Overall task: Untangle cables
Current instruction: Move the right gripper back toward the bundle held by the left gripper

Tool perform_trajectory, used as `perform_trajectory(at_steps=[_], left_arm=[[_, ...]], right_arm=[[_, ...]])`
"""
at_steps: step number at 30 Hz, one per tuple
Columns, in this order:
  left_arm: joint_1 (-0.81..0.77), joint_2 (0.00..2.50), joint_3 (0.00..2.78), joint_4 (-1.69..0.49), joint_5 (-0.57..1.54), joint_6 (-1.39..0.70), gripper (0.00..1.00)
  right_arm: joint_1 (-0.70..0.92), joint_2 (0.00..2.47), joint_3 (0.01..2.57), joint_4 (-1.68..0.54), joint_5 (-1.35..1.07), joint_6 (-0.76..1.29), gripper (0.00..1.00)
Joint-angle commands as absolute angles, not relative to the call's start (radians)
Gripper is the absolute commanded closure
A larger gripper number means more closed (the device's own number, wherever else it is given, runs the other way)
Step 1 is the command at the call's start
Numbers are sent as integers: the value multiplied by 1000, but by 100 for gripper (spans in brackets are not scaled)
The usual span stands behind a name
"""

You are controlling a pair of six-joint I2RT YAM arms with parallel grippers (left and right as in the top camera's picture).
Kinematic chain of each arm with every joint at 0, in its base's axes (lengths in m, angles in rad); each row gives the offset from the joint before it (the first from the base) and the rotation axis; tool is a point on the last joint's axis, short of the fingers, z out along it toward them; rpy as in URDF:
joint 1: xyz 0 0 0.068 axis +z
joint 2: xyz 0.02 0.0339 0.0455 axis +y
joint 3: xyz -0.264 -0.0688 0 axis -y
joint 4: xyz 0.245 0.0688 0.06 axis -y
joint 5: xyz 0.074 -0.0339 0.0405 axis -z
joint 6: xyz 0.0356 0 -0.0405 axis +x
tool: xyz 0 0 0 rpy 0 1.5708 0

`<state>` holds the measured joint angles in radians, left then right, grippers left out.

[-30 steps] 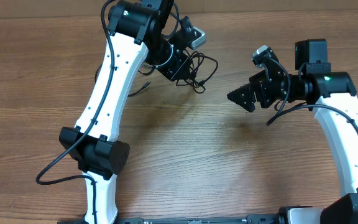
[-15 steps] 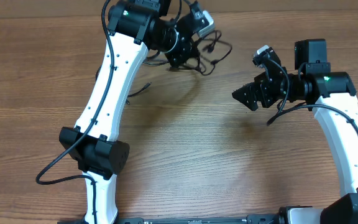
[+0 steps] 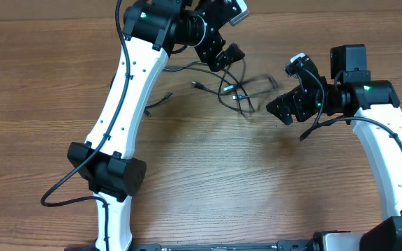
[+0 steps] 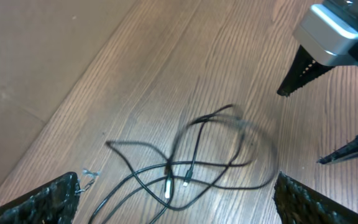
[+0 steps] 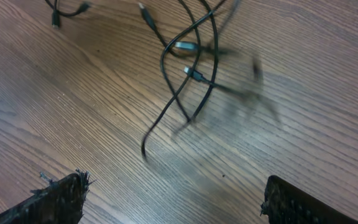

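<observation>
Wood-grain counter (image 3: 208,174) (tan surface (image 4: 30,50) past its edge), blurred black cables (image 3: 239,87) loose over it, left jaws and right jaws wide apart, empty.

You find the cables (image 3: 234,89) sprawled over the worktop (image 3: 208,181), left claw (image 3: 225,56) behind them, right claw (image 3: 279,111) just right.

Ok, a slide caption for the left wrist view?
Blurred black cables looped against the wooden table, framed by the open left gripper.
</observation>
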<state>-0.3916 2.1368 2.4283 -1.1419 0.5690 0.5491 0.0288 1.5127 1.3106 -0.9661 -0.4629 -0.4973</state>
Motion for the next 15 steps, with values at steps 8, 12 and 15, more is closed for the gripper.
perform_trajectory(at_steps=[8, 12, 15], left_arm=[[-387, 2126, 2433, -1323, 174, 389, 0], [-370, 2126, 2390, -1364, 112, 302, 0], [-357, 2126, 2329, -1371, 112, 259, 0]], right_arm=[[33, 1513, 1308, -985, -453, -495, 5], [33, 1513, 1308, -983, -453, -495, 3], [33, 1515, 1308, -982, -453, -494, 1]])
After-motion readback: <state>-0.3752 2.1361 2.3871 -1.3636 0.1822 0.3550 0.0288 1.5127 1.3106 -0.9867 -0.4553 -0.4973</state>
